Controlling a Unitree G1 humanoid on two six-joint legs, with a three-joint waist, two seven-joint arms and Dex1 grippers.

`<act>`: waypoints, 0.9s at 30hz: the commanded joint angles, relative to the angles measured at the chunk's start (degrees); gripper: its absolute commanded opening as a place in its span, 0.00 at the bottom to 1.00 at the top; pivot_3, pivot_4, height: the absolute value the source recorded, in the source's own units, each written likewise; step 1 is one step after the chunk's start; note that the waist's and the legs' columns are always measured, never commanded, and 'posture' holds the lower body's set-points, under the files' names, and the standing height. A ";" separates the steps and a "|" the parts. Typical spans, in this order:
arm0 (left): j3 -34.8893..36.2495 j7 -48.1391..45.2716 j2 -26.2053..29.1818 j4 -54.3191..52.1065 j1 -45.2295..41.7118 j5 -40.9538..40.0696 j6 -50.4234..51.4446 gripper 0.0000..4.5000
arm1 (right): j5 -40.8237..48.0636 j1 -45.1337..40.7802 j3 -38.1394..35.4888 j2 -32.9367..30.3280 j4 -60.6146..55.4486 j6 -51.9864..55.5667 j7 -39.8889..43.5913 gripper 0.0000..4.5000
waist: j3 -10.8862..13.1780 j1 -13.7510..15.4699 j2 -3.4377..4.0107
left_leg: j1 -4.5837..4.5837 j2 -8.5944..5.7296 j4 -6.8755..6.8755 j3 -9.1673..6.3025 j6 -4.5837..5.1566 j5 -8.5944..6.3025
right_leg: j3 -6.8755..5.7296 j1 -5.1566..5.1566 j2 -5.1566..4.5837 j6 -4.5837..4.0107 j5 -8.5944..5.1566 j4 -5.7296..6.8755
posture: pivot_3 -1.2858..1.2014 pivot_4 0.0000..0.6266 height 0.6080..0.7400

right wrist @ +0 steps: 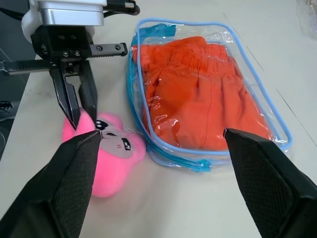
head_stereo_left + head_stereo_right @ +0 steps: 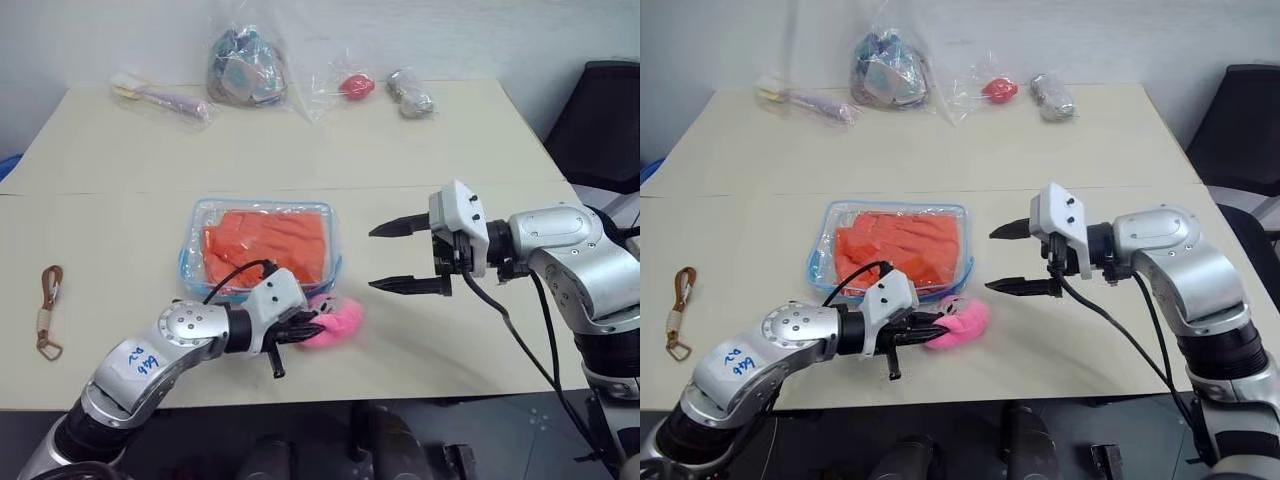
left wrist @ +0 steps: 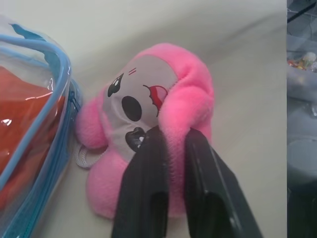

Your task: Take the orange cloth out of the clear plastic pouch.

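Observation:
The clear plastic pouch [image 2: 260,204] with light blue edging lies flat on the table, and the folded orange cloth [image 2: 265,245] is inside it. A small pink plush toy [image 2: 342,320] lies against the pouch's near right corner. My left gripper [image 2: 312,328] reaches in from the near left and is shut on the plush toy's edge; the left wrist view shows both black fingers [image 3: 148,163] pinching pink fabric. My right gripper [image 2: 372,258] hovers above the table to the right of the pouch, open, pointing left at it, with nothing between its fingers.
Wrinkly clear bags of small items [image 2: 245,65] [image 2: 160,98] [image 2: 352,85] [image 2: 410,95] line the far table edge. A brown strap with a clip [image 2: 48,310] lies at the near left. A black chair [image 2: 605,120] stands at the right.

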 commanded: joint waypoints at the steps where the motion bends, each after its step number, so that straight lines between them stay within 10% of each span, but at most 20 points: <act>1: 4.43 -2.69 4.13 -2.38 2.69 -0.40 -0.58 0.01 | -3.35 -1.27 1.84 1.07 1.54 -5.15 0.37 0.91 | 0.00 -0.06 0.00 | 0.01 0.01 0.00 0.00 0.00 0.00 | 0.00 0.00 0.01 -0.01 0.00 0.00 | 0.52 0.24 1.00; 11: 25.90 -19.53 19.39 -3.17 15.80 -3.79 -8.25 0.01 | -17.77 -0.25 11.51 10.10 11.09 -25.65 -2.92 0.91 | 0.05 -0.54 0.08 | 0.21 0.05 -0.12 0.10 -0.08 0.01 | -0.21 -0.15 0.03 -0.11 -0.07 0.00 | 0.52 0.24 1.00; 15: 26.34 -20.21 19.67 -2.71 16.64 -2.41 -9.94 0.01 | -21.13 -0.19 13.12 13.98 15.27 -30.95 -5.41 0.91 | 0.05 -0.26 0.08 | 0.21 0.02 -0.12 0.06 -0.08 0.01 | -0.21 -0.13 0.04 -0.10 -0.06 -0.01 | 0.52 0.24 1.00; 21: 24.44 -18.28 18.14 -3.02 14.28 -2.69 -9.27 0.00 | -23.66 -0.50 14.45 16.63 17.76 -35.63 -5.97 0.56 | 0.05 -0.48 0.08 | 0.20 0.04 -0.13 0.05 -0.08 0.01 | -0.16 -0.14 0.04 -0.10 -0.06 -0.01 | 0.52 0.24 1.00; 27: 24.57 -17.78 17.90 -2.97 14.70 -2.50 -9.11 0.00 | -25.50 -0.45 16.12 18.52 17.11 -36.49 -6.28 0.56 | 0.04 -0.86 0.08 | 0.20 0.06 -0.15 0.02 -0.08 0.01 | -0.11 -0.15 0.04 -0.11 -0.07 0.00 | 0.52 0.24 1.00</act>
